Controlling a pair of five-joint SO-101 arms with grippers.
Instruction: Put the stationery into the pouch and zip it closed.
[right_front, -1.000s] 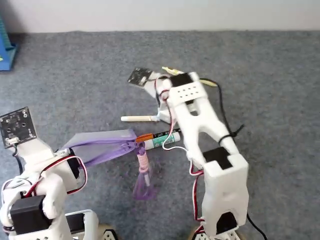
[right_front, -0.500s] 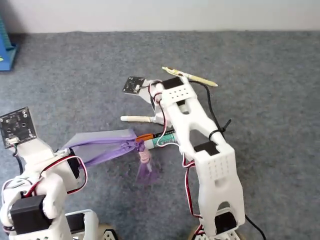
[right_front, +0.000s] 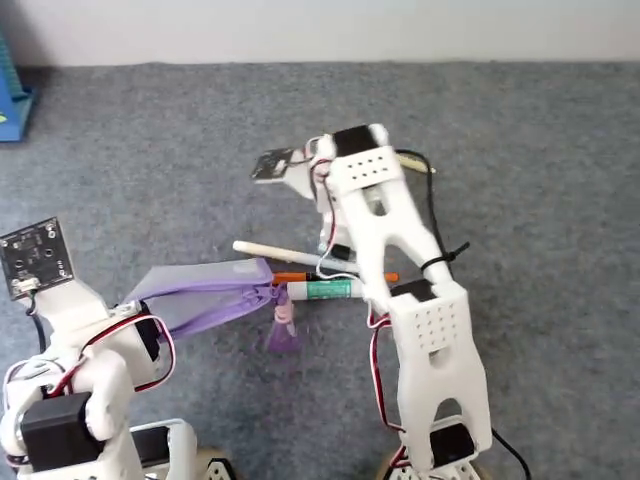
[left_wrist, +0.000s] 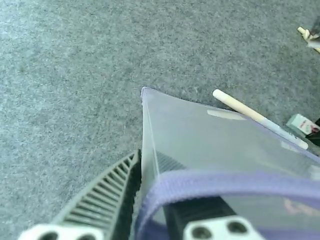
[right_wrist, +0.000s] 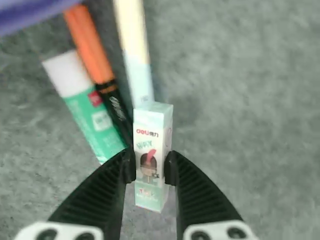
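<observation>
Stationery run: the right gripper (right_wrist: 149, 164) was clamped on a small pale-green box (right_wrist: 152, 125), whose long side ran in line with the jaws and whose far end stuck out past their tips. Directly beyond that end, on the grey desk (right_front: 520, 150), lay a cream pen (right_wrist: 132, 35), an orange pen (right_wrist: 92, 55) and a green-and-white glue stick (right_wrist: 85, 110), close together. Their far ends reached the purple-trimmed pouch (left_wrist: 210, 140). The left gripper (left_wrist: 150, 185) was closed on the pouch's edge, with the clear wall pinched between its jaws and the purple zip band crossing just in front of them.

The step in hand looked to be carrying the box to the pouch. To go well, the right gripper would need to keep its squeeze and rise clear of the three items ahead so as not to scatter them. It would then enter along the pouch's length and let go only once the box was past the zip band. The left gripper's part would be to hold the edge up and steady. How wide the mouth stood open could not be told.
</observation>
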